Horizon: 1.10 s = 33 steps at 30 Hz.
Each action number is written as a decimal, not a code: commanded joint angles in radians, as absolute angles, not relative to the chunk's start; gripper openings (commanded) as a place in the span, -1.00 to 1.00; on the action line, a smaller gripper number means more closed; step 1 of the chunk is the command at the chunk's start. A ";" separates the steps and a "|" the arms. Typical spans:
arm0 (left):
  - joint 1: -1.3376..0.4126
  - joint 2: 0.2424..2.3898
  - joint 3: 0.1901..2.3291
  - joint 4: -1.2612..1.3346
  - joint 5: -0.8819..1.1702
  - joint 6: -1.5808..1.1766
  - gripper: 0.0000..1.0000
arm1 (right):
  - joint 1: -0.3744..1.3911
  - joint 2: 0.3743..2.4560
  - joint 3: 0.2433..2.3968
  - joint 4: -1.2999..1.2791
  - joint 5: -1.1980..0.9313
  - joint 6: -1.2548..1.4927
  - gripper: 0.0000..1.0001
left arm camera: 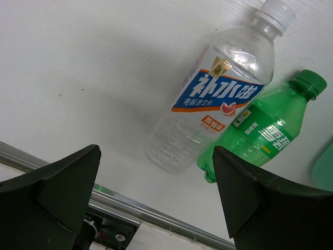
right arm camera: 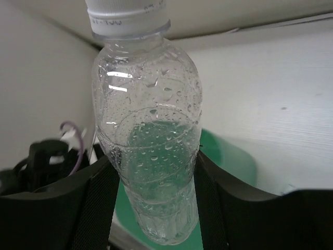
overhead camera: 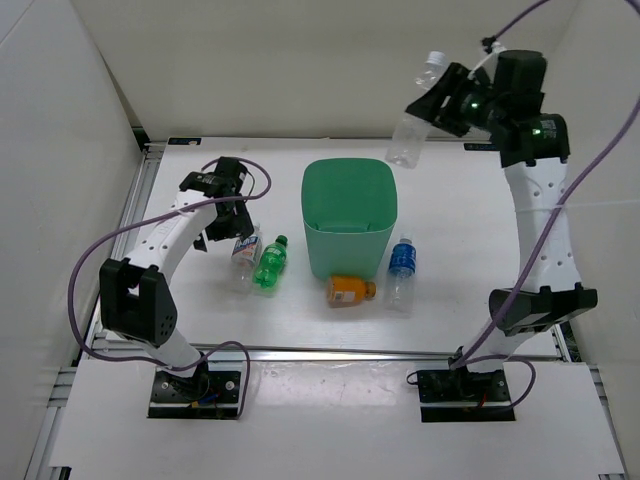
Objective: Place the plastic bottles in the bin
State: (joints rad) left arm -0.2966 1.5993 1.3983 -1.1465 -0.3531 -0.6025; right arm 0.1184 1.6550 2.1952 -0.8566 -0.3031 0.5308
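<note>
Top view: your right gripper [overhead camera: 438, 108] is clamped on the plain clear bottle [overhead camera: 410, 135], held tilted in the air by the far right corner of the bin [overhead camera: 348, 255]. The orange bottle [overhead camera: 350, 291] and the blue-label bottle [overhead camera: 402, 268] lie by the bin's near edge.

Left wrist view: the left gripper [left arm camera: 156, 153] has its jaws wide apart above the white-blue label bottle [left arm camera: 218, 94] and the green bottle [left arm camera: 265, 130], with bare table to their left.

Right wrist view: the fingers [right arm camera: 93, 203] pinch the clear bottle's lower body, and the bin rim shows behind it.

Left fingers [left arm camera: 54, 195] spread wide, right fingers [right arm camera: 96, 208] clamped, right arm [overhead camera: 541, 225] raised
</note>
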 commanded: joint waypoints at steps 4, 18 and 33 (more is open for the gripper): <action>-0.299 1.603 1.439 -1.141 -0.339 -0.609 1.00 | 0.296 1.707 2.108 -0.834 -0.334 0.495 0.25; -0.299 1.552 1.396 -1.121 -0.339 -0.609 1.00 | 0.128 1.476 1.660 -0.838 -0.165 0.627 1.00; -0.299 1.543 1.373 -1.141 -0.339 -0.609 1.00 | 0.046 1.736 1.244 -0.700 -0.462 0.554 1.00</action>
State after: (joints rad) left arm -0.2966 1.6028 1.3777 -1.1435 -0.3466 -0.6025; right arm 0.0425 1.7317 1.2472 -0.7471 -0.4194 0.5793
